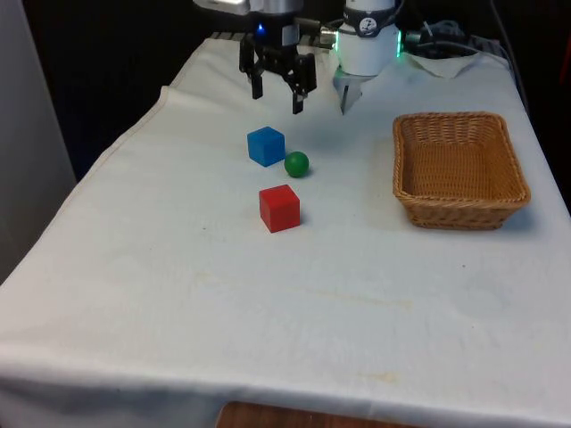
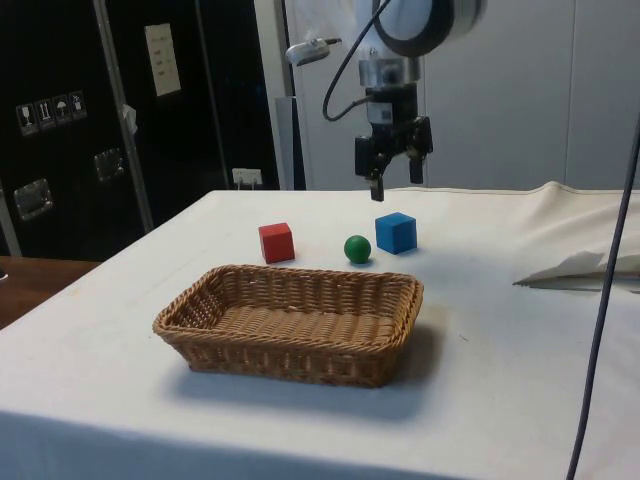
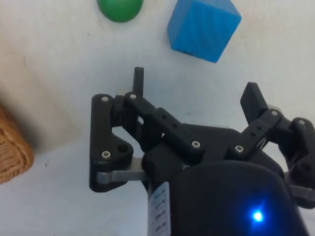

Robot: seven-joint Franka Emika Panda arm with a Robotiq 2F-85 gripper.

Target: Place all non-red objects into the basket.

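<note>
Fingers [image 3: 140, 81] of the black gripper [image 1: 278, 92] are spread wide with nothing between them, held in the air above the desk [image 1: 268, 294] just behind the blue cube [image 1: 266, 145]. Beside that cube, nearly touching, a green ball [image 1: 296, 164] is seen, and a red cube [image 1: 279, 208] lies a little nearer the camera. Well apart, toward the front view's right, a wicker basket [image 1: 459, 201] is set with nothing seen inside.

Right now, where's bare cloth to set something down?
Free: the wide near stretch of cloth in front of the red cube and wicker basket, and the gap between them. Crowded: blue cube, green ball and red cube cluster below the gripper.
</note>
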